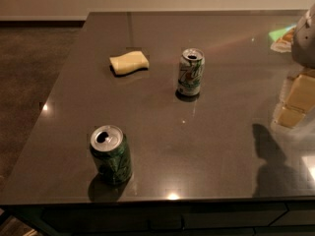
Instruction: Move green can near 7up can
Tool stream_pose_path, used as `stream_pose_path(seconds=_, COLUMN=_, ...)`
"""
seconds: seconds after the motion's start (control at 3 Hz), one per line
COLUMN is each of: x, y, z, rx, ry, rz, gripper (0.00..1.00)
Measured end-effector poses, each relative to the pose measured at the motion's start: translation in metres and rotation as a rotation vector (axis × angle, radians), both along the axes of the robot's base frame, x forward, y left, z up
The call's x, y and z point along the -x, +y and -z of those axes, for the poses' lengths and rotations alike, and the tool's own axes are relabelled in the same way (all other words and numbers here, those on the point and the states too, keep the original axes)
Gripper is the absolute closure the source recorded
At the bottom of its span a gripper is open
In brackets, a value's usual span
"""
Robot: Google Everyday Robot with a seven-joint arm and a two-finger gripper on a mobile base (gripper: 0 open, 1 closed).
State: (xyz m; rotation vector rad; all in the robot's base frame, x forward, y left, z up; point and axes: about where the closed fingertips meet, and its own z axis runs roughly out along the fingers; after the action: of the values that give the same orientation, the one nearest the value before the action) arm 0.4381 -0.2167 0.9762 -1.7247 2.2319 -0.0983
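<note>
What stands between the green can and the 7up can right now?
Nothing visible does. Only open table lies between the green can and the 7up can. The yellow sponge sits left of the 7up can, off that line. The gripper is at the view's right edge, away from both cans.

— Where's the green can (110, 154)?
— I see it upright, well apart from the 7up can (190, 72), nearer me and leftward. The yellow sponge (129, 62) is left of the 7up can, and the gripper (306, 36) is far right of it.
</note>
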Motion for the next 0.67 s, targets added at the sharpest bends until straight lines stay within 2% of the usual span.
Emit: stream_pose_path(seconds=0.67, x=0.0005, y=0.0074, z=-0.0021, rx=-0.01, ry=-0.012, rz=-0.016, gripper=0.0)
